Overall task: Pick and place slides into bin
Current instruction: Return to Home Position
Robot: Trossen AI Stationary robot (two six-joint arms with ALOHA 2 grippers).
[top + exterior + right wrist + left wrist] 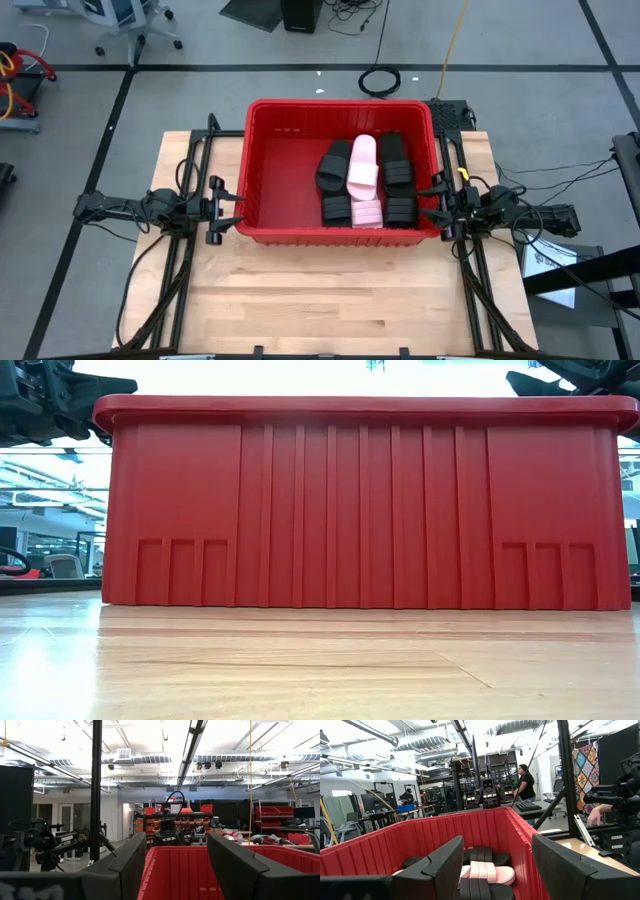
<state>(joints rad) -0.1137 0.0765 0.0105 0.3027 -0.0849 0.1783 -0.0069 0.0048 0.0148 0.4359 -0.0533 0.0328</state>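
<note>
**High view.** The red bin stands on the wooden worktop, set between the two arms. All six slides lie inside it, gathered toward the right arm's end in two rows. Four are black and two are pink, with the pink pair in the middle. The left hand hangs just outside one end wall of the bin, fingers spread and empty. The right hand hangs just outside the opposite end wall, likewise spread and holding nothing.

**Low view.** The bin's ribbed long wall fills most of the frame, with its base flat on the worktop, and the slides are hidden behind it. Dark arm parts show beside the rim at both upper corners; which arm is which cannot be told here.

**Left wrist view.** The left hand's two dark fingers stand wide apart with nothing between them. They point into the bin, where a pink slide lies among black slides. A person stands in the room beyond.

**Right wrist view.** The right hand's fingers are equally parted and empty, with the bin's red rim and inner wall seen between and beyond them
</note>
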